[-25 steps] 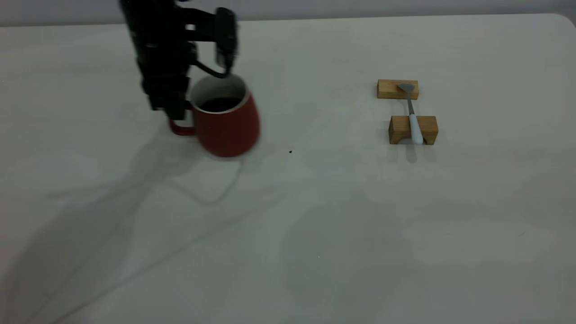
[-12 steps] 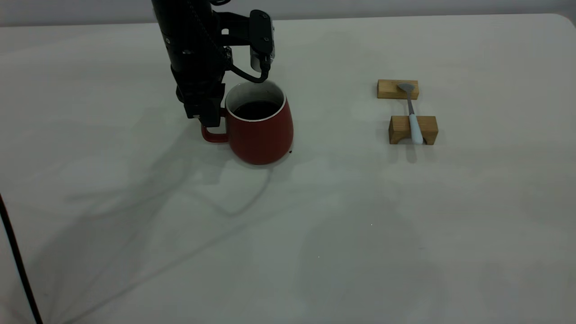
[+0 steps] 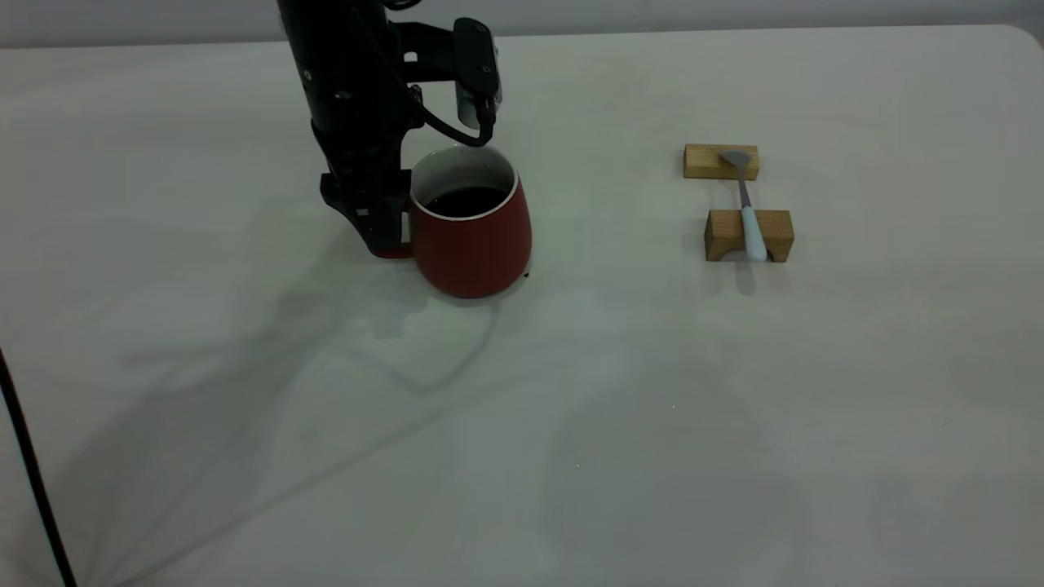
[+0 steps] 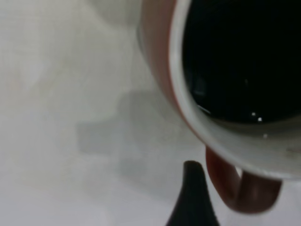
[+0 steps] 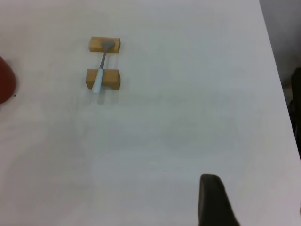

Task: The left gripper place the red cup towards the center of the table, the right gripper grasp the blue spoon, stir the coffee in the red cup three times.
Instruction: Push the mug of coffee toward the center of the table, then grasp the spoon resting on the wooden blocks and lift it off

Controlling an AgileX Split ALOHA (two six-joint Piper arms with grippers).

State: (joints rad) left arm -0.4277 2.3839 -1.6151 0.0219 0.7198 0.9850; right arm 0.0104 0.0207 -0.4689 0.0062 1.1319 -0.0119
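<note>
The red cup (image 3: 471,240) stands upright on the table (image 3: 620,391) left of centre, with dark coffee (image 3: 465,200) inside and its handle (image 4: 244,193) turned toward my left gripper (image 3: 380,238). That gripper reaches down around the handle, open: its one visible finger (image 4: 193,193) stands beside the handle with a strip of table between them. The blue spoon (image 3: 749,214) rests across two wooden blocks at the right, bowl on the far block. Of my right gripper only one finger (image 5: 210,195) shows, high above the table and far from the spoon (image 5: 99,77).
The spoon rests on two small wooden blocks, a far one (image 3: 721,161) and a notched near one (image 3: 749,235). A black cable (image 3: 33,481) runs along the left edge. The table's right edge (image 5: 275,70) lies close to the right arm.
The left gripper carried the cup rightward and set it down. Since half a second ago the cup has stayed still while the gripper loosened around the handle.
</note>
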